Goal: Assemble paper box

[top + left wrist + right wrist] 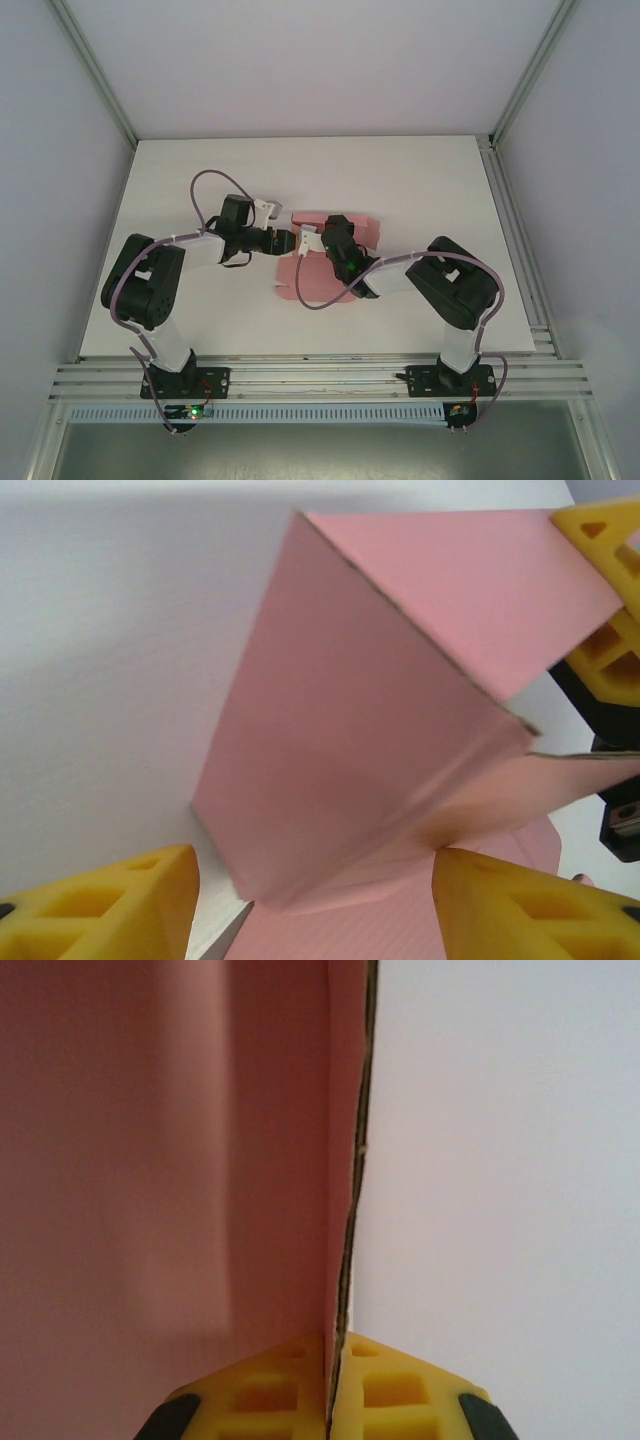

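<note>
Folding is the step in hand, I would say. The paper box (pixel 305 278) lies at the middle of the table (pixel 200 190), between the two arms, its base flat and part of it already raised.

The right gripper (pixel 335 1385) is clenched on the edge of a raised pink panel (pixel 180 1160); its two yellow fingers meet on the thin card and keep it upright. The left gripper (pixel 318 905) comes from the left side with its fingers spread wide, one on each side of the folded corner. In the left wrist view another flap (pixel 470 580) leans out from the top of that corner. Whether the left pads touch the card I cannot tell.

To do this step well, the right grip should stay firm and not pull, because such thin card creases easily. The left fingers should close slowly and exactly on the crease line, so that the wall bends square to the base. If they close beside the line, the corner may buckle, or the whole sheet may slide on the smooth table.
</note>
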Tool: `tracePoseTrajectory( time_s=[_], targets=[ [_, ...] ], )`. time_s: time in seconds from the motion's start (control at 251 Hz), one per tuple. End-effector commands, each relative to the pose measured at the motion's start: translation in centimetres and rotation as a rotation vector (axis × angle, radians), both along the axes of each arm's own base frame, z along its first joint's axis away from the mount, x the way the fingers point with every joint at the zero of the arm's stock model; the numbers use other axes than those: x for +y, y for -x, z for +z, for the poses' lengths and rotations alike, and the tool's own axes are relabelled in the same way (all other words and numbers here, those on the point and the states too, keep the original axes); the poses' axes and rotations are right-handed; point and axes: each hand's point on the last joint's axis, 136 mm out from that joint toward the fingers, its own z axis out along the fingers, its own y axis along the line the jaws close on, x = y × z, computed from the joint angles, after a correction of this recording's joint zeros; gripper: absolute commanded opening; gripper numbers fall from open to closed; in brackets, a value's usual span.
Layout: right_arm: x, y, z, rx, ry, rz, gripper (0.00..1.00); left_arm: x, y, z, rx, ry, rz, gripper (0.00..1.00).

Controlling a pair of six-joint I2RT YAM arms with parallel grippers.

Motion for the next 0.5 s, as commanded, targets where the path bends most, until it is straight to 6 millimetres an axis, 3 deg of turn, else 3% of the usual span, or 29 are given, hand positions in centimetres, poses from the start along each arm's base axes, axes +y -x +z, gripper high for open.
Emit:
tracePoseTrajectory(
  time_s=[0.0, 0.18, 0.347, 0.495],
  targets=[
    [-0.3, 1.8, -2.7, 0.101, 0.054, 0.038, 0.0, -0.1, -1.0, -0.2, -0.072, -0.025, 0.035, 0.63],
    [0.2, 2.8, -2.7, 0.104, 0.069, 0.064, 0.0, -0.1, -3.3, 0.6, -0.12, -0.016, 0.101, 0.58],
    [0.8, 4.2, -2.8, 0.111, 0.063, 0.076, 0.0, 0.8, -2.9, -0.2, -0.169, -0.053, 0.143, 0.56],
    [1.4, 5.3, -3.4, 0.135, 0.07, 0.08, 0.0, 0.4, -3.0, -0.5, -0.217, -0.061, 0.175, 0.42]
  ],
)
